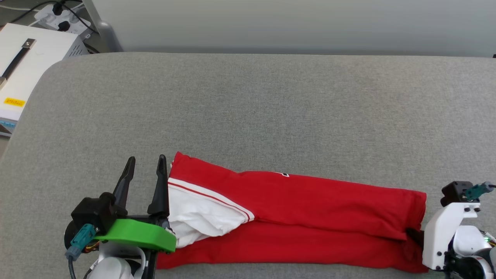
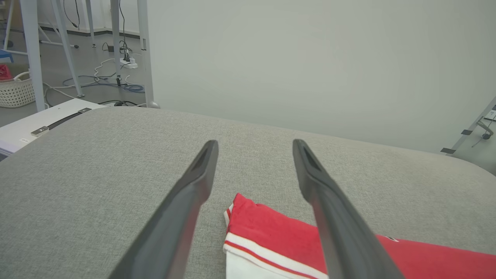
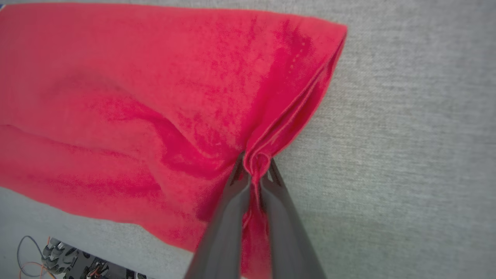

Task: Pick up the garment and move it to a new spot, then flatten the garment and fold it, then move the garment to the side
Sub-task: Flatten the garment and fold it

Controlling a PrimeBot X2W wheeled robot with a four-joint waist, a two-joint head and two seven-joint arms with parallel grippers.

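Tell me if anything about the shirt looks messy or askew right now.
Yes. The garment lies in a long folded band, but its white sleeve spills out rumpled at the left end, and the right end is bunched into pleats where the right gripper pinches it. The left gripper is open, holding nothing.

The right pincer (image 3: 254,172) has its two dark fingers pressed together on a bunched fold at the edge of the red garment (image 3: 135,85), and creases fan out from the pinch. The garment lies on the grey cloth-covered table (image 3: 407,155). At the lower left sit a small ribbed wheel (image 3: 54,252) and thin cables (image 3: 24,252).
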